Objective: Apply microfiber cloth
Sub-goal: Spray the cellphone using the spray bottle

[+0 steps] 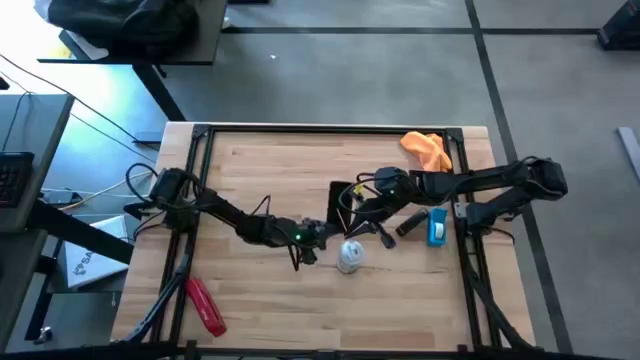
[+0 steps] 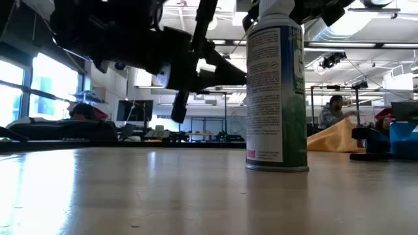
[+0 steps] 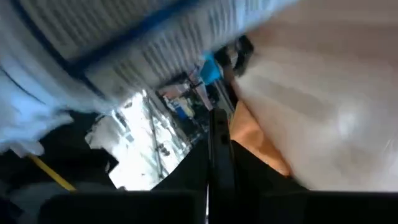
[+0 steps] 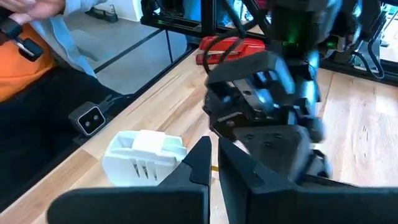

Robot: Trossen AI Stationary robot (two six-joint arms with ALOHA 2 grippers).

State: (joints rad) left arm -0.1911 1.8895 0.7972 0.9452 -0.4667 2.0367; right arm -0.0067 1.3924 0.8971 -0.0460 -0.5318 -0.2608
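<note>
Microfiber cloth [image 1: 427,149] lies apart, ungripped.

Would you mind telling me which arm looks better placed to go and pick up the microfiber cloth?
Probably the right. The microfiber cloth lies at the table's far right corner, untouched, and the right hand is nearer, on that arm's own side. The left hand sits by the spray bottle, farther off.

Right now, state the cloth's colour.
Orange-yellow; the microfiber cloth shows best in the high view.

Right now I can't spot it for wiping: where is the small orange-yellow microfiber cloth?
In the high view, the small orange-yellow microfiber cloth lies at the table's far right corner, beyond the right arm, untouched by either gripper.
</note>
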